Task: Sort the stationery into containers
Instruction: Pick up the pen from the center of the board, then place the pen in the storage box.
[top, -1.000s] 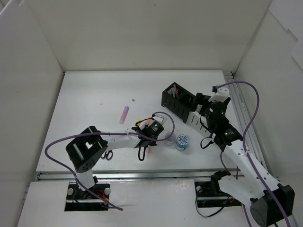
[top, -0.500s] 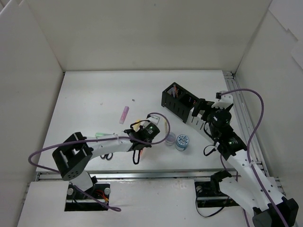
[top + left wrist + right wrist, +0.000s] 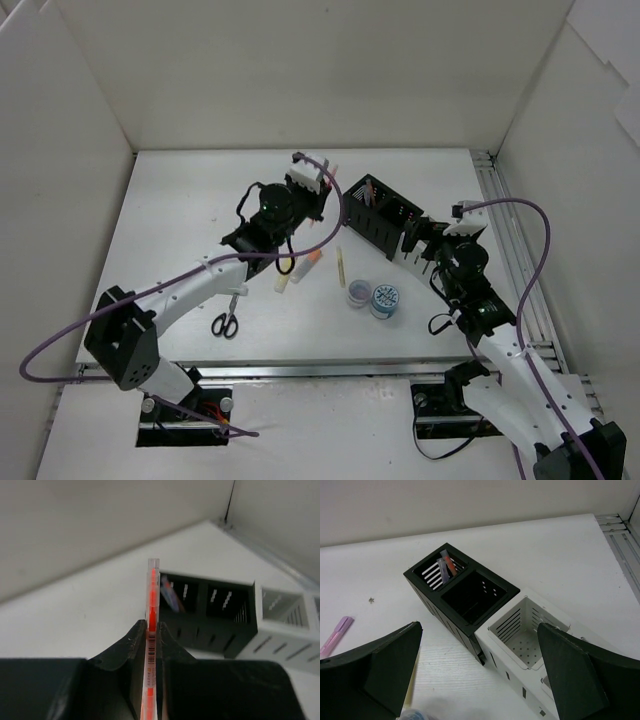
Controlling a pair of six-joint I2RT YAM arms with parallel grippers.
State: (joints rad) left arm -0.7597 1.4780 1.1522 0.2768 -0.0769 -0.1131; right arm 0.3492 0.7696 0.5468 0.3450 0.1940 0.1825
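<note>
— Above the worktop (image 3: 180, 200), beside the black organizer (image 3: 432, 597): left claw (image 3: 151, 628) clamped on an orange pen (image 3: 151, 592), held in the air. Carrying step, most likely. Right claw (image 3: 477, 627) spread wide, gripping nothing.
— And next?
— Probably lining up over a compartment, tip down, then releasing.
— Counted?
— One black organizer, one white organizer (image 3: 495, 645); one scissors (image 3: 225, 323); four loose highlighters (image 3: 283, 281); one yellow pen (image 3: 340, 268); two tape rolls (image 3: 385, 299).

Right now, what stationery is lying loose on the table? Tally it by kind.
Highlighters: 4, pink, yellow, orange, green
Thin pen: 1
Tape rolls: 2
Scissors: 1
Total: 8
</note>
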